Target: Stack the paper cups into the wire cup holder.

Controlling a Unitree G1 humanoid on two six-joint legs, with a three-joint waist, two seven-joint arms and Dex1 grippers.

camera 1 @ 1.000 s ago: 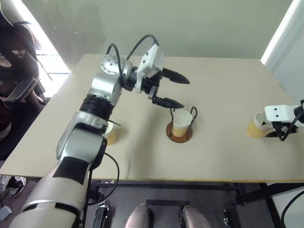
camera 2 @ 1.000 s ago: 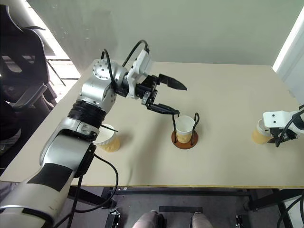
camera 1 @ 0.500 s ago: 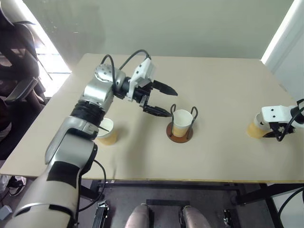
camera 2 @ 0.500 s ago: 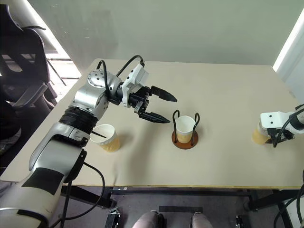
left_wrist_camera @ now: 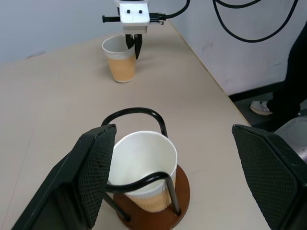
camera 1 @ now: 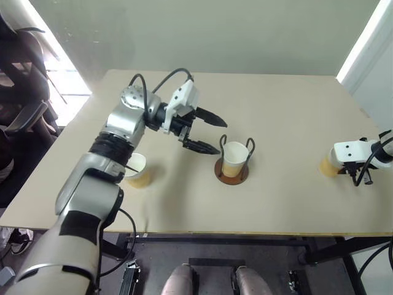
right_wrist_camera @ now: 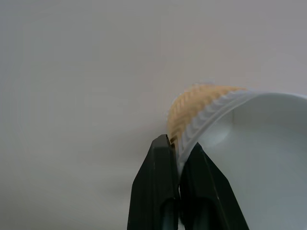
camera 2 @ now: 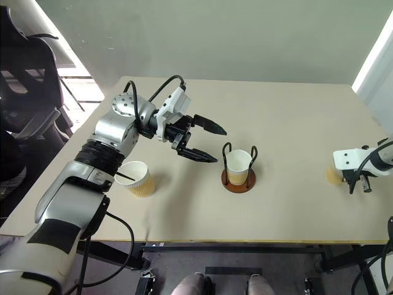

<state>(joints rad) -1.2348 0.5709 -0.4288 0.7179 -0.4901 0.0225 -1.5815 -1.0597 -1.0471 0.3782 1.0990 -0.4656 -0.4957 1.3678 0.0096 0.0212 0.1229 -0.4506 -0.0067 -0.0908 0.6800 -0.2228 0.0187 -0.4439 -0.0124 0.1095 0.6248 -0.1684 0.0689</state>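
Right gripper (right_wrist_camera: 176, 153) pinches cup (right_wrist_camera: 225, 115) rim; left gripper (camera 2: 206, 142) spread wide near holder (camera 2: 239, 178).

Bright, even daylight. Strong glare from window strips at upper left and right edges of the head views, blown out white. Table (camera 1: 288, 123) evenly lit, shadows soft and faint. Head views sharp; right wrist view soft, background featureless.
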